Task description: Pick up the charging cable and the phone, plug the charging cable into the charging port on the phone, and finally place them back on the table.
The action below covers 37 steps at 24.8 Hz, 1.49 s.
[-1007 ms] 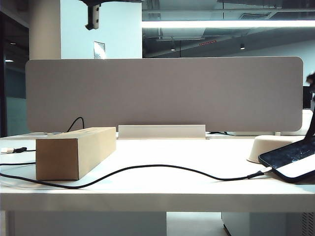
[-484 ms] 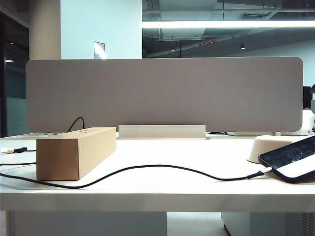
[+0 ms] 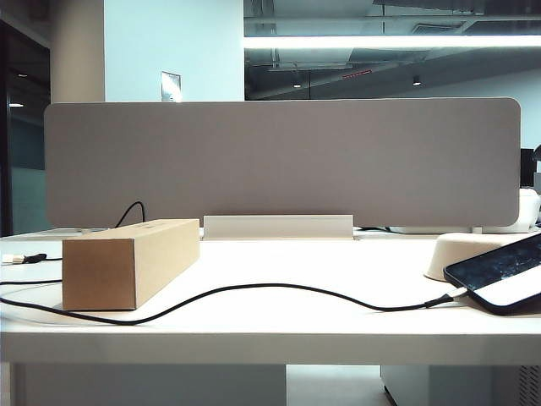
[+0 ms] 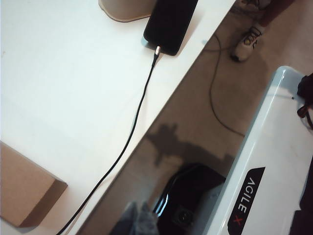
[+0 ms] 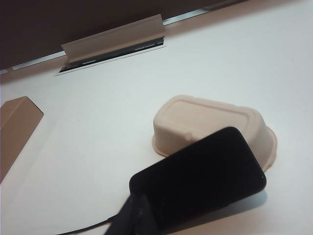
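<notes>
Phone propped on tray, cable plugged in, both claws blurred in view

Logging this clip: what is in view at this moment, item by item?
phone: one, black, right end of the table, its far end propped on the tray
charging cable: one, black, running along the table's front past the box, its tip at the phone's near short edge
cardboard box: one, brown, left side of the table
tray: one, cream, upside down behind the phone
table: one, white
divider panel: one, grey, along the table's back
shoe: one, white, on the floor beyond the table edge
robot base: one, white, seen from the left wrist camera
left pincer: shut, blurred at the bottom of the left wrist view
right pincer: shut, not clearly in any view
</notes>
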Tool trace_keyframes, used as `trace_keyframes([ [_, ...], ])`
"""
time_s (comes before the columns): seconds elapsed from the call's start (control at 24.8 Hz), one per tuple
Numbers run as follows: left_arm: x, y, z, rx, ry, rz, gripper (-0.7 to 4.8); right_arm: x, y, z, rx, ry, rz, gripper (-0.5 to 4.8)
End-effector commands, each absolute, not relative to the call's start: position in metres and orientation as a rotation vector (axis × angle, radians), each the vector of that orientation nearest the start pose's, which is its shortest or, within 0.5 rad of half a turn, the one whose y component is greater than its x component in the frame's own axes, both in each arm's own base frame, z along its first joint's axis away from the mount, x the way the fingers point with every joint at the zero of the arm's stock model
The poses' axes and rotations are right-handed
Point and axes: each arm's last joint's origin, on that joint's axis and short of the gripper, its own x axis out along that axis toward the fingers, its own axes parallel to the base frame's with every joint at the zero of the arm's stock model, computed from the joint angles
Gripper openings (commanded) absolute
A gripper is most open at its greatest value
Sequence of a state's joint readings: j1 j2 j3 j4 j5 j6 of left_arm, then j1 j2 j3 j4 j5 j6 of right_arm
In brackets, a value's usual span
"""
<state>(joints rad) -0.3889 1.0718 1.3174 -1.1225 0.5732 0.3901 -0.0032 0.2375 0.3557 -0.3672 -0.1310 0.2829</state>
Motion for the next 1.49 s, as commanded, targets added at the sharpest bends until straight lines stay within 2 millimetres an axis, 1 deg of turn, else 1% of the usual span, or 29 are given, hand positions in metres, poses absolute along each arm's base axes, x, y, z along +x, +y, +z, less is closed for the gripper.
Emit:
trace_keyframes([
  [0.04, 0.143, -0.075, 0.387, 0.237, 0.647, -1.014, -0.06, 0.085, 0.003, 0.223, 0.295, 0.209, 0.090, -0.05],
  [0.24, 0.118, -0.062, 0.387, 0.223, 0.564, -0.885, -0.06, 0.072, 0.002, 0.217, 0.338, 0.108, 0.054, -0.05],
  [0.4, 0.099, -0.053, 0.383, 0.201, 0.480, -0.832, -0.06, 0.075, 0.001, 0.212, 0.337, 0.120, 0.036, -0.05],
  [0.48, 0.082, -0.045, 0.377, 0.193, 0.437, -0.795, -0.06, 0.079, 0.001, 0.204, 0.342, 0.124, 0.031, -0.05],
  [0.56, 0.073, -0.042, 0.375, 0.193, 0.412, -0.792, -0.06, 0.082, 0.001, 0.197, 0.343, 0.121, 0.029, -0.06],
  [0.6, 0.064, -0.037, 0.373, 0.196, 0.385, -0.774, -0.06, 0.084, 0.001, 0.191, 0.342, 0.119, 0.029, -0.05],
  [0.77, 0.041, -0.027, 0.366, 0.185, 0.320, -0.741, -0.06, 0.091, 0.001, 0.177, 0.333, 0.097, 0.033, -0.05],
  [0.89, 0.032, -0.023, 0.362, 0.176, 0.295, -0.736, -0.06, 0.093, 0.001, 0.173, 0.309, 0.062, 0.040, -0.05],
  [1.05, 0.025, -0.020, 0.360, 0.153, 0.298, -0.714, -0.06, 0.096, 0.001, 0.167, 0.291, 0.034, 0.045, -0.05],
  [1.25, 0.022, -0.018, 0.358, 0.153, 0.310, -0.705, -0.06, 0.098, 0.001, 0.160, 0.274, 0.048, 0.047, -0.05],
  [1.49, 0.021, -0.017, 0.356, 0.157, 0.331, -0.678, -0.06, 0.097, 0.001, 0.157, 0.261, 0.072, 0.045, -0.05],
])
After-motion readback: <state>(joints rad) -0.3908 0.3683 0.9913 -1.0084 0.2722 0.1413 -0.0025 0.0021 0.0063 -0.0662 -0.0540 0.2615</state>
